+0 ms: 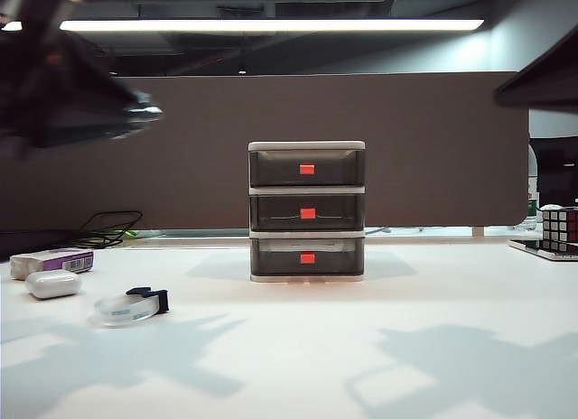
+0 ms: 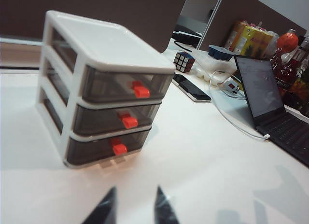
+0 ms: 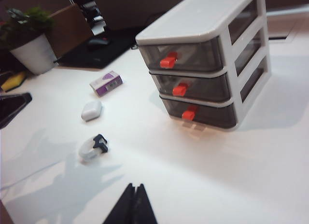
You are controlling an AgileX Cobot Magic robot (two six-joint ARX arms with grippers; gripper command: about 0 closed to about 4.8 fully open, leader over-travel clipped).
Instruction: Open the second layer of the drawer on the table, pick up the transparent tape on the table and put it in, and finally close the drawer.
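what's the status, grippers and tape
Left gripper slightly open, right gripper shut, both empty above table. Drawer all closed. Transparent tape untouched. Path clear.

The small three-drawer cabinet [image 1: 307,211] has a matt white plastic frame and smoky-grey translucent plastic drawers with a slight sheen, each with an opaque red plastic tab; the middle drawer [image 1: 307,212] looks the same as the others. The wide white counter [image 1: 361,347] is smooth and faintly glossy. The flat ring of tape [image 1: 125,309] is clear and shiny, with a dark matt plastic clip.
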